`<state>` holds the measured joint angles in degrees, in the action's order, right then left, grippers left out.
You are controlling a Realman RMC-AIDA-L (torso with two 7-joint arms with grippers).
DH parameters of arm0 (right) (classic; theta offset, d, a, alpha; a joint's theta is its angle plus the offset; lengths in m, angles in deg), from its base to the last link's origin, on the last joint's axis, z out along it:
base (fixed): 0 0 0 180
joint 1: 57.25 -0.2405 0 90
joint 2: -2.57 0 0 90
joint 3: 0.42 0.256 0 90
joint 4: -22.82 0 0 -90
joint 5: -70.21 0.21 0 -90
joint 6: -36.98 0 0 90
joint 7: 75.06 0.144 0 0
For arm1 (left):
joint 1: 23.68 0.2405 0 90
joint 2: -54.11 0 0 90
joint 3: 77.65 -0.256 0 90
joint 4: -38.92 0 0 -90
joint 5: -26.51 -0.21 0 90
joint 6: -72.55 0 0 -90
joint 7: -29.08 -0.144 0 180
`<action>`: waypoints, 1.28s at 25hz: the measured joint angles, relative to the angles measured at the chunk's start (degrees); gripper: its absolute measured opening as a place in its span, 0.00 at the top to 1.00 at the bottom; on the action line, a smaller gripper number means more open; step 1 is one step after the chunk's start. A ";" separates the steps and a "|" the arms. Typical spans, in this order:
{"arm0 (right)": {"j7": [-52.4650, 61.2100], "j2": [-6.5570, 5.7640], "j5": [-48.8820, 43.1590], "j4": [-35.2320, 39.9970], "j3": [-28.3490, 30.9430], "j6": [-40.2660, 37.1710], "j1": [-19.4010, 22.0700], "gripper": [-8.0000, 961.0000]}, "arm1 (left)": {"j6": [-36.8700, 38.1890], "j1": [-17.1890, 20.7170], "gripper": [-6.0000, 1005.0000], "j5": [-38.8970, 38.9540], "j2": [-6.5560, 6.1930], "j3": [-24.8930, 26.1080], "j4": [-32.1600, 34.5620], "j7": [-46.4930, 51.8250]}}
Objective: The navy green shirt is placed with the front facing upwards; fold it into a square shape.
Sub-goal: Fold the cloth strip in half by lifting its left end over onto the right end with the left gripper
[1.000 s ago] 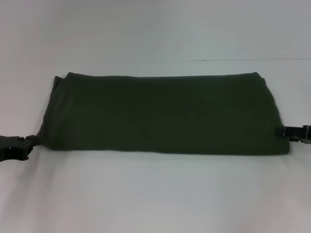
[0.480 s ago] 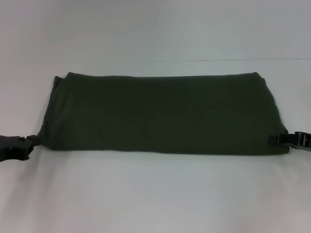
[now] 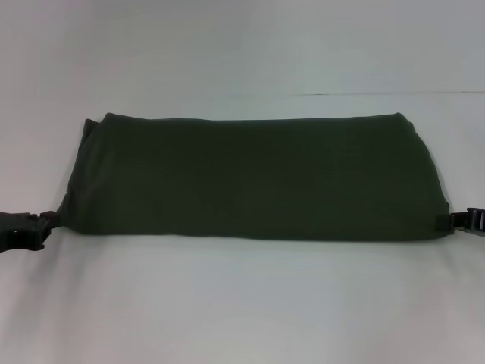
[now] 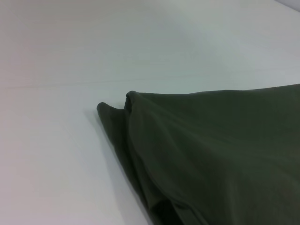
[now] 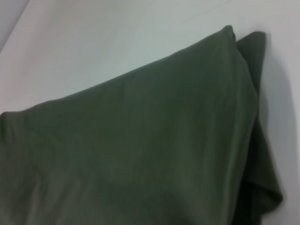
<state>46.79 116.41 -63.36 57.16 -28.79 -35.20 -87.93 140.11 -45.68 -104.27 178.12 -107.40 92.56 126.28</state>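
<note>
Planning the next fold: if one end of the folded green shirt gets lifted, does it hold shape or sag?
Likely sags: the navy green shirt is soft cloth, its stacked layers drooping and rumpled at the corner in the left wrist view. Layers look loose, so they may slide apart. Probably light, and more likely to drag on the table than to slip.

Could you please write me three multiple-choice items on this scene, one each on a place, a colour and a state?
1. Where is the left gripper?
A. at the shirt's near left corner
B. above its middle
C. at its far edge

2. What colour is the shirt?
A. red
B. dark olive green
C. white

3. How does the shirt lie?
A. spread out with its sleeves showing
B. crumpled in a heap
C. folded into a wide band

A: it touches that corner.
B: seen in every view.
C: layered edges, no sleeves; right gripper at the near right corner.
</note>
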 joint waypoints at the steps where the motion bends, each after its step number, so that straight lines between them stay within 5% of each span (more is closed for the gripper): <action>1: -0.07 -0.02 0.03 0.03 0.07 -0.01 0.11 0.88 | -0.02 0.04 0.99 0.00 0.00 0.05 0.02 0.00; 13: -0.64 -0.22 0.22 -0.09 0.23 -0.21 0.46 0.98 | -0.07 0.50 0.99 0.00 0.00 1.01 0.14 0.00; 32: -1.83 -0.29 3.97 0.10 0.61 -1.53 1.50 0.98 | -0.12 0.82 0.99 0.57 0.06 1.93 0.23 0.16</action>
<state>44.96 116.12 -59.39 57.27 -28.17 -36.73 -86.43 139.99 -44.86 -103.69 178.18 -105.47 92.79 126.44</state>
